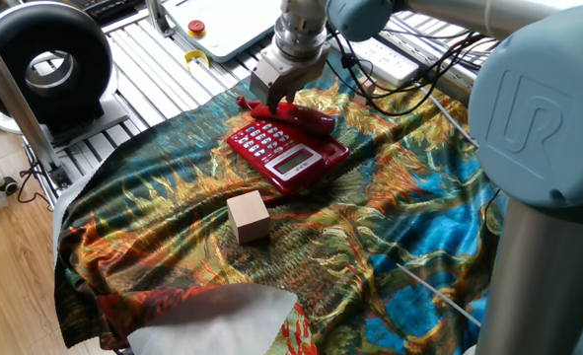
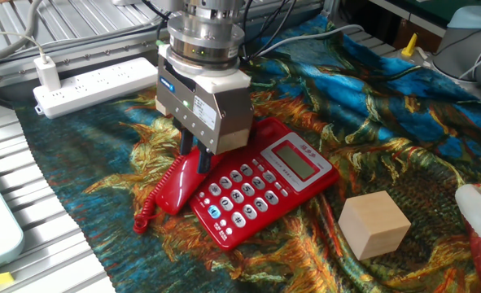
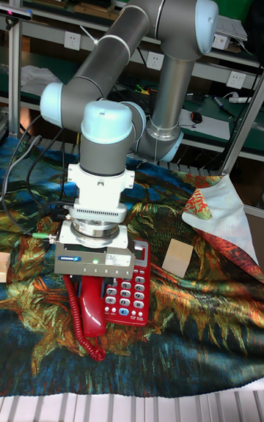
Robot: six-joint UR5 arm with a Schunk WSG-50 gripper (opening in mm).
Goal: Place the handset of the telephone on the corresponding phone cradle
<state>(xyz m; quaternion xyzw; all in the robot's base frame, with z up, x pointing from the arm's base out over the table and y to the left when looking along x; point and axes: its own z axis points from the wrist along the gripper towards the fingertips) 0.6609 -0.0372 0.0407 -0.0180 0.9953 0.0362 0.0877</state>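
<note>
Pinching the handset (image 2: 177, 172) near its middle, my claw (image 2: 194, 156) held it low over the phone cradle (image 3: 86, 316), at the 9 o'clock side of the telephone (image 2: 266, 189) in the tall view, so both ends could settle evenly.

Patterned cloth (image 2: 386, 106) covers table; telephone (image 2: 285, 175), wooden cube (image 2: 373, 225) on it.

Classic UR5 arm (image 3: 125, 41): grey tubes, pale blue joint caps, embossed UR logo on the big cap. Ribbed silver wrist ring, boxy grey-and-tan gripper (image 2: 194, 153) with a blue label, green LED, dark fingers (image 2: 205, 159). Black cables trail behind.
</note>
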